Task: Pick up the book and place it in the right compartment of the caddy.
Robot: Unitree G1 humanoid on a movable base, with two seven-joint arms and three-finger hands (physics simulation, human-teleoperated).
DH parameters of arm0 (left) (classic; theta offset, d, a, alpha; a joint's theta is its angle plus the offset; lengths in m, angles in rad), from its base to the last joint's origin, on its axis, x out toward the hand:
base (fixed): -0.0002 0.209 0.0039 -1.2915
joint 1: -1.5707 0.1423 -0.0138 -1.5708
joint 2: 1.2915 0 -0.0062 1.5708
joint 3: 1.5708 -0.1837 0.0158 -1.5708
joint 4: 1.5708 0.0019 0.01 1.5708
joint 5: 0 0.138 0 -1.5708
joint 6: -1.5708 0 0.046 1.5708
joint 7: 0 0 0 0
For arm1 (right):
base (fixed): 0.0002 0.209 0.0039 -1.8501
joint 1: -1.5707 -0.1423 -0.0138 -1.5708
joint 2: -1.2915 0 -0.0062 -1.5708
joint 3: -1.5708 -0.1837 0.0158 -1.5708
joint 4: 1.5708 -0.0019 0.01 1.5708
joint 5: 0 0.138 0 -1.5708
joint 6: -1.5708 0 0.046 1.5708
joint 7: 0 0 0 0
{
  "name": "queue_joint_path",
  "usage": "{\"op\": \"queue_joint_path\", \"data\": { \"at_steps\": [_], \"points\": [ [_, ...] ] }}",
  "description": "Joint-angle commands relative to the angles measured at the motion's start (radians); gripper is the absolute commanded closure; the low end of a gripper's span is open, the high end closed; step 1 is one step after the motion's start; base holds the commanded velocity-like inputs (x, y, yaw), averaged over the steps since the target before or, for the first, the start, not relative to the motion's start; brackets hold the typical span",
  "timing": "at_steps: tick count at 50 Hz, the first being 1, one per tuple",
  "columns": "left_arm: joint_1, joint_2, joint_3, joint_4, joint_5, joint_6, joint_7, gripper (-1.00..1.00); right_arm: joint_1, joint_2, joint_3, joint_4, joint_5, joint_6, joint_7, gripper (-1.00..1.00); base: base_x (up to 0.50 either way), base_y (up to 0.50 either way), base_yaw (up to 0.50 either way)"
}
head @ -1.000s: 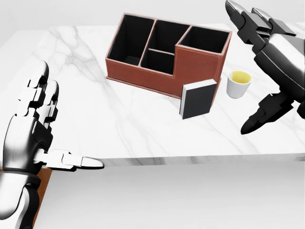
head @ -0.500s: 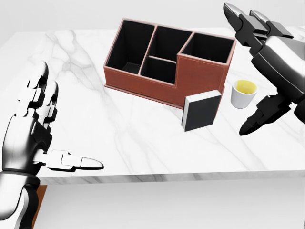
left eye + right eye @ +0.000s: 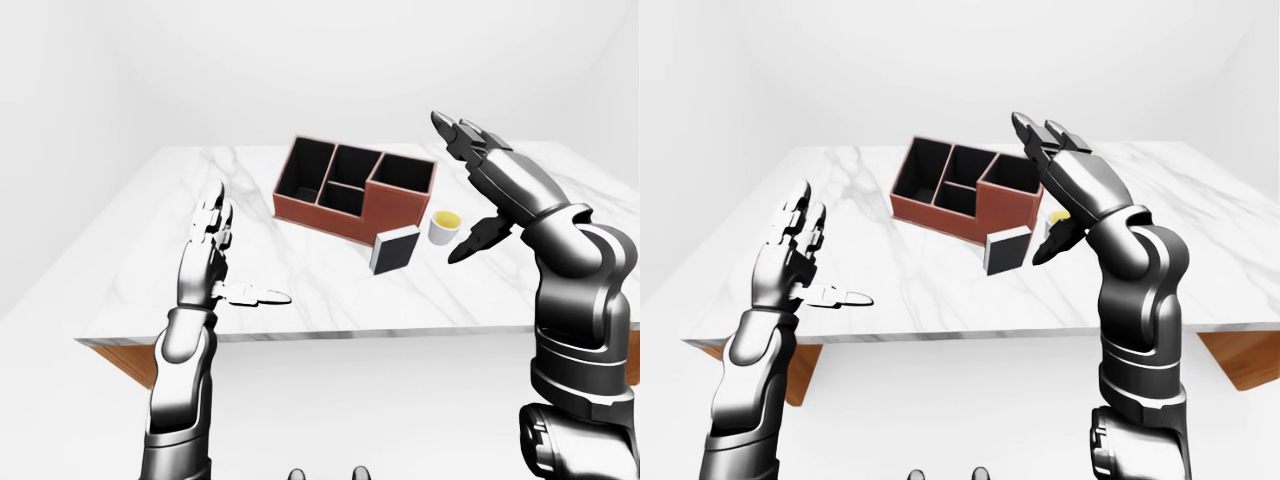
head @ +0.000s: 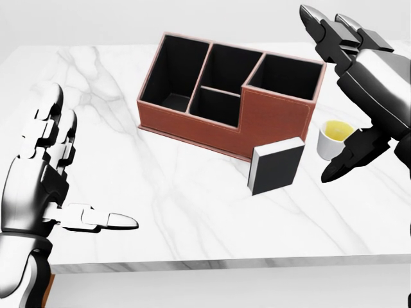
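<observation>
Book (image 4: 276, 165) upright, just in front of caddy (image 4: 226, 108) wall, at 5 o'clock of it in head view. Cup (image 4: 334, 139) at book's 2 o'clock. Right hand (image 4: 356, 96) splayed, empty, apparently poised for approach. Left hand (image 4: 48, 186) spread, idle, well apart at 8 o'clock.

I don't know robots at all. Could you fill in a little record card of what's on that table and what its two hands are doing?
Surface: white marble table
Container: brown leather caddy with black compartments, empty as far as visible
Book: dark grey book with white page edges, standing upright just in front of the caddy's lower-right wall
Cup: small white cup of yellow liquid, right of the book
Left hand: open, holding nothing, over the table's left part
Right hand: open, raised near the cup, not touching the book
</observation>
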Motion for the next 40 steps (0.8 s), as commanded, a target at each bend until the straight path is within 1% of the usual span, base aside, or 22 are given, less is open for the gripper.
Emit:
{"op": "queue_joint_path", "data": {
  "at_steps": [1,40],
  "points": [
    [0.003,0.001,0.003,-0.018,-0.002,0.0,-0.001,-1.0,0.001,0.004,0.003,-0.004,-0.002,0.0,0.0,-1.0,0.18,0.0,0.0],
    [0.005,0.0,0.004,-0.032,0.002,0.0,-0.001,-1.0,-0.02,-0.008,-0.001,-0.032,-0.004,0.0,0.0,-1.0,0.18,0.0,0.0]
  ]
}}
